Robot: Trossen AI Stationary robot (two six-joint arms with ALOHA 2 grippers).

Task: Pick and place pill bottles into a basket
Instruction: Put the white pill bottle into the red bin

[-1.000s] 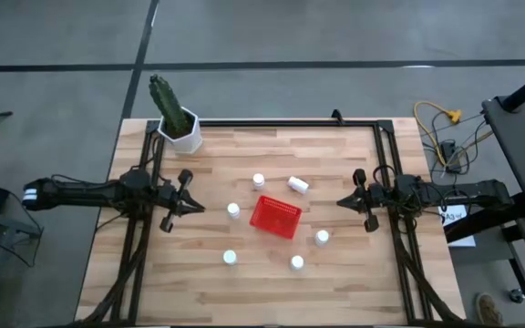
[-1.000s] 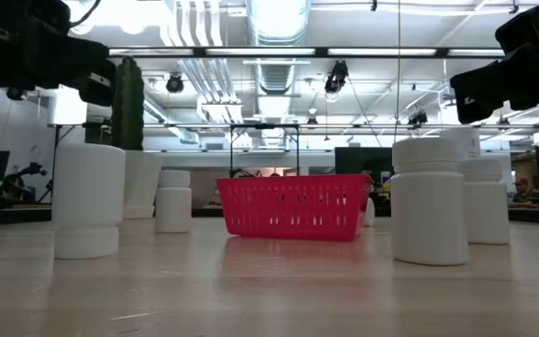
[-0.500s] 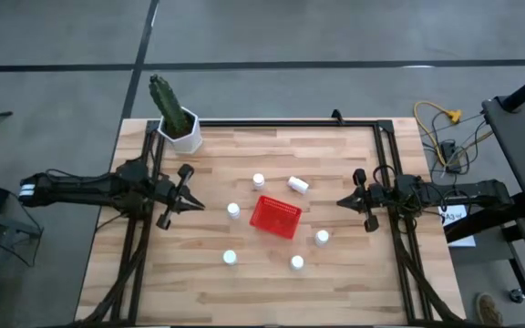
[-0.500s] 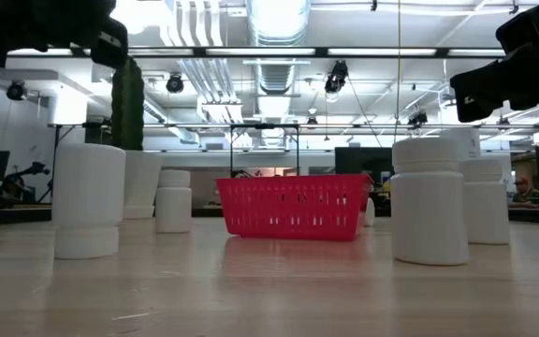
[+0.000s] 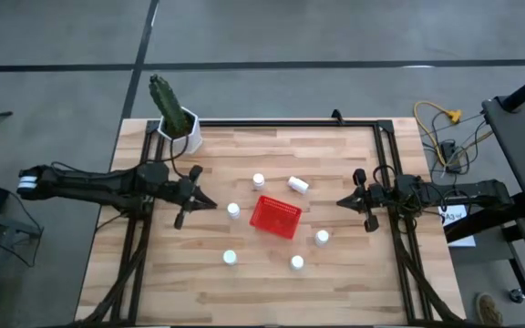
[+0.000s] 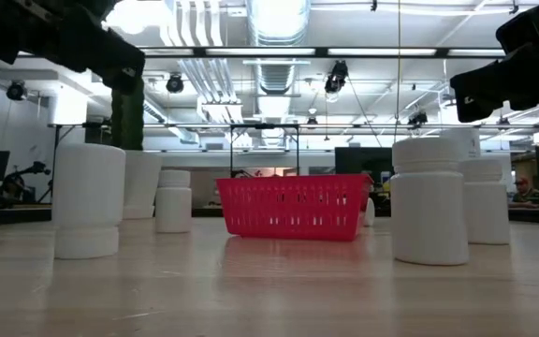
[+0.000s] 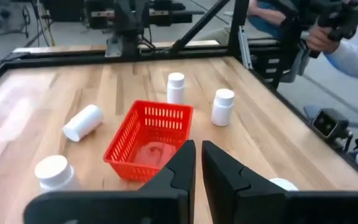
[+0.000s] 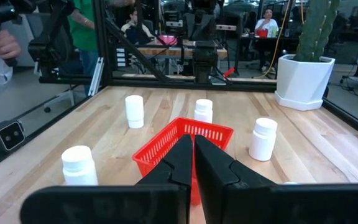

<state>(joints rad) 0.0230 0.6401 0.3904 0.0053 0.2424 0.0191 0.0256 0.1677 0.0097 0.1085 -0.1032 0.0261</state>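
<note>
I count six pill bottles on the worktop [image 5: 354,273], all outside the basket [image 5: 275,217], which sits mid-worktop. Nearest me: two bottles [image 5: 231,258] [image 5: 297,262] in the front row. Then one [image 5: 322,238] right of the basket, one [image 5: 233,210] left of it. Farther back, one upright [image 5: 259,180] and one lying on its side [image 5: 298,184]. My left hand [image 5: 210,204], fingers together and empty, hovers just beside the left bottle. My right hand [image 5: 341,202], fingers together and empty, waits at the right edge. One cactus pot [image 5: 183,133] at the far-left corner.

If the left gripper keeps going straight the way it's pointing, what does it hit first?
Probably the small red plastic mesh basket, dead ahead of the left gripper. The white pill bottle beside it looks just off that line, though depth is uncertain.
</note>
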